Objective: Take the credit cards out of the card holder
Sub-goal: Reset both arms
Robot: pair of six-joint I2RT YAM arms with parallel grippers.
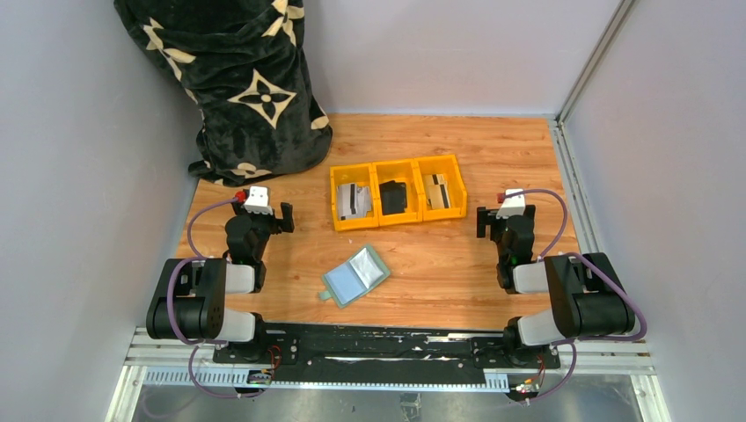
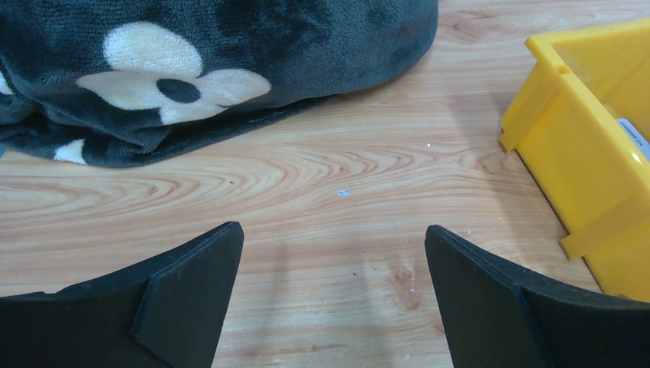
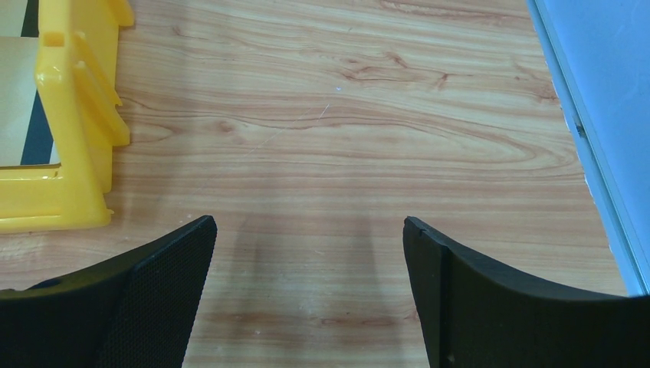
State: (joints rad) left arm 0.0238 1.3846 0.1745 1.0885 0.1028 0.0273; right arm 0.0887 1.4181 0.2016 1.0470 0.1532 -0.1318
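Two hands stand wide open and empty: left hand [image 2: 333,249], right hand [image 3: 308,241]. The card holder [image 1: 354,275] lies unfolded on the bench [image 1: 457,272] between them. Pulling from its sleeves unpinned would likely drag the whole holder along.

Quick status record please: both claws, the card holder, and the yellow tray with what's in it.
left claw: open, empty, over bare table near blanket
right claw: open, empty, right of tray
holder: open, sleeves up, flat on table between the arms, no claw on it
tray: three bins, beyond holder
left bin: striped card
middle bin: black item
right bin: striped card
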